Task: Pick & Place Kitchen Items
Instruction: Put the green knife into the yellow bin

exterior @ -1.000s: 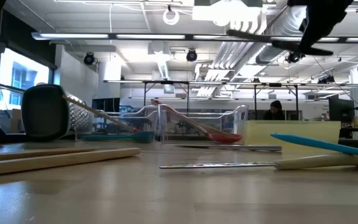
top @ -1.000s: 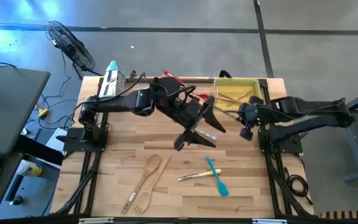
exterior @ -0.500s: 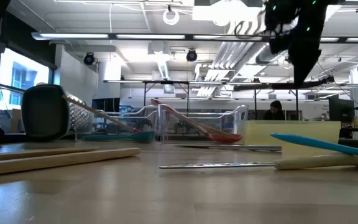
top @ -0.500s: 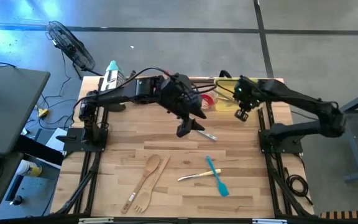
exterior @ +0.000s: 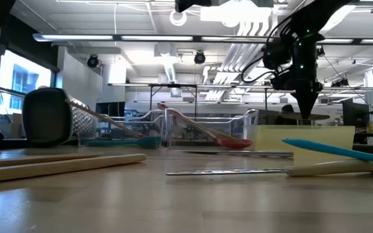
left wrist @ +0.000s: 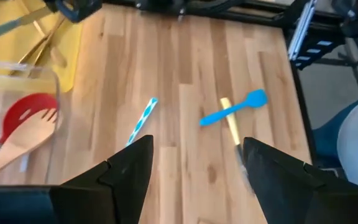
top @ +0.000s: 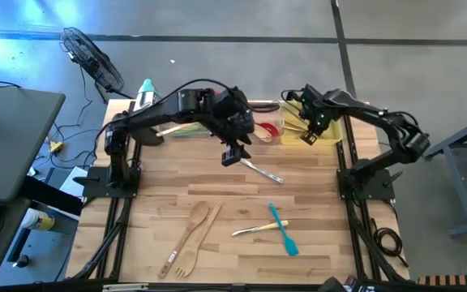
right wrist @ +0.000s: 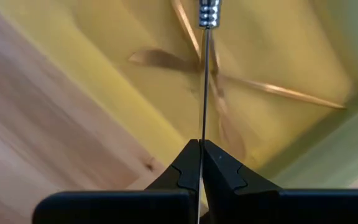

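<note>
Pale wooden planks make up the table (top: 217, 195), and its yellow tray (top: 331, 122) at the far right corner serves as the landmark. Left of that tray hangs the left arm, its left gripper (top: 230, 155) above bare wood with the jaws spread wide and nothing between them. Over the yellow tray's near edge hangs the right gripper (top: 307, 138), fingers pressed together on the thin blade of a small metal knife (right wrist: 205, 68), whose handle points out over the tray floor. Touching the tray's left side is a clear tray (top: 267, 130) with a red spatula (left wrist: 23, 115) in it. Gold utensils (right wrist: 216, 87) lie crossed on the yellow tray's floor. Nearer than the tray lie a striped knife (top: 263, 171), then a blue spatula (top: 282, 229) crossed over a pale-handled knife (top: 259, 229). Far left of those rest a wooden spoon (top: 193, 223) and a wooden fork (top: 194, 247).
</note>
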Robot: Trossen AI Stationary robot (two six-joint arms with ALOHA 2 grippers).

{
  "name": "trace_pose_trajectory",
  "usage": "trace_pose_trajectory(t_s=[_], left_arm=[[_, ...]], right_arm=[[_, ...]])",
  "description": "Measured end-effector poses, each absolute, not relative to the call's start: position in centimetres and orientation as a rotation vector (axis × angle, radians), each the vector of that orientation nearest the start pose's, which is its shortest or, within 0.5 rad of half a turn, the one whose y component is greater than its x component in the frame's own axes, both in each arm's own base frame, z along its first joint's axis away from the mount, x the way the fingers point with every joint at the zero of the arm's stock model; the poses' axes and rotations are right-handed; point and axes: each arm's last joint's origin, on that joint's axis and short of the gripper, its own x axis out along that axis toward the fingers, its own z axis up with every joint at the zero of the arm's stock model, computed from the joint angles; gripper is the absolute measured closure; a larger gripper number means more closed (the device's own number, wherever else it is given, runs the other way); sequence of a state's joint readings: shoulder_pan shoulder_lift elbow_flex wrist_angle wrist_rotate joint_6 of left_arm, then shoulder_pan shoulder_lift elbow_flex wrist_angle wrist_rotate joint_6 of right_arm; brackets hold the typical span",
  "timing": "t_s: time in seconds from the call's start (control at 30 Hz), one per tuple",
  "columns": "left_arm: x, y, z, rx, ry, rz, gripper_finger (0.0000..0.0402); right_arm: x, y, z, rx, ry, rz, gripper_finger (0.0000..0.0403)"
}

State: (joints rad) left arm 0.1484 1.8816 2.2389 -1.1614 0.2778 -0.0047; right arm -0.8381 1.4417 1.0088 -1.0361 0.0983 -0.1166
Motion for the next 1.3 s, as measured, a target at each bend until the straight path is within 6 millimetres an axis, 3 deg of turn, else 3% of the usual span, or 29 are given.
trace_pose_trajectory(t_s=[0.27,0.5,0.93,1.1,1.3], left_arm=[[36.7,7.2,42.6,-0.189,0.811,-0.067,0.0158],[36.0,8.9,42.3,-0.183,0.843,-0.028,0.0158],[35.2,9.2,41.8,-0.183,0.931,0.007,0.0158],[35.0,9.2,41.7,-0.229,0.956,0.023,0.0158],[35.2,8.5,41.7,-0.236,0.953,-0.008,0.0158]], right_arm=[[15.1,-19.6,21.3,0.56,1.438,-0.671,0.0399],[15.6,-20.1,19.6,0.626,1.491,-0.624,0.0399],[16.5,-20.1,18.9,0.603,1.49,-0.588,0.0397],[17.2,-19.5,18.9,0.557,1.5,-0.544,0.0364],[17.9,-19.0,18.9,0.493,1.52,-0.551,0.0287]])
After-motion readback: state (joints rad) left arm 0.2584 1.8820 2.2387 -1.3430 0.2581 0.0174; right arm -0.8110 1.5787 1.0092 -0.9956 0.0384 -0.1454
